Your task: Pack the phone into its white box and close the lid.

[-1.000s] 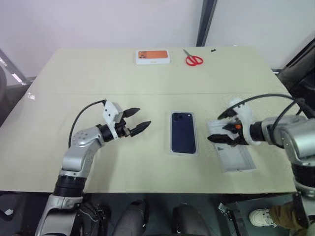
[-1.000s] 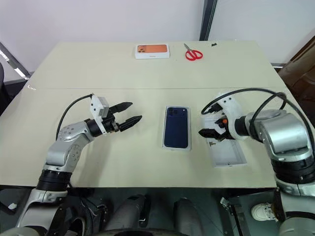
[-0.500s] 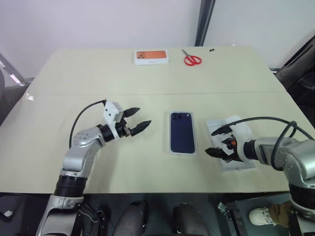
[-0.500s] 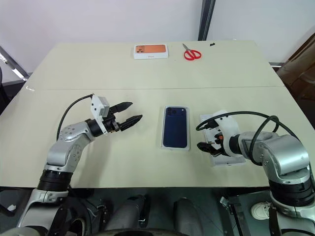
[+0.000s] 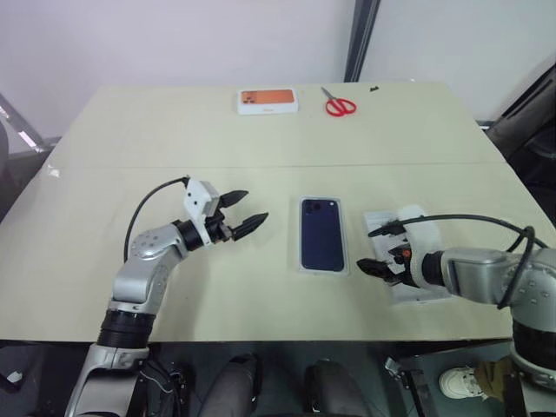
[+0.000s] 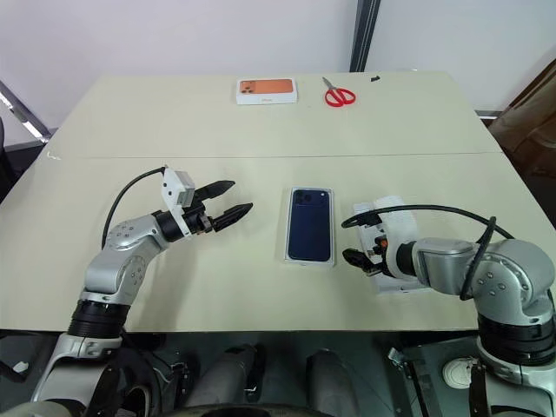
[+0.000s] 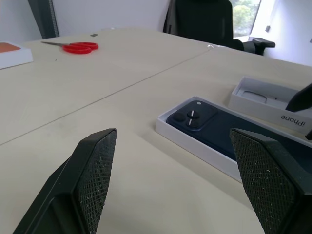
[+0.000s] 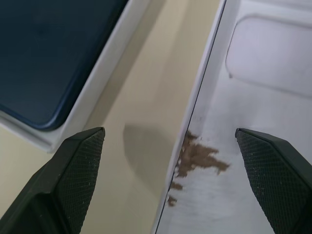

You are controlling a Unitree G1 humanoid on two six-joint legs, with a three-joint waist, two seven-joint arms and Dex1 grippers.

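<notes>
Phone [image 5: 322, 234] lies seated in the white box [image 5: 322, 271] mid-tabletop, so the right gripper [image 6: 358, 248], fingers spread, straddles the lid [image 5: 423, 287] wall near the front edge, apparently to lift it.

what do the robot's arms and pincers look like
Both arms are silver-grey metal with black joint rings. Each ends in a white wrist block and a pincer of two black pointed fingers, left pincer, right pincer. A black cable loops over each wrist; the right shows an orange spot.

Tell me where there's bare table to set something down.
Free: the wide stretch between the orange-topped box and the phone, and the table's left side beyond the left claw. Crowded: the phone, the lid and the right claw.
</notes>
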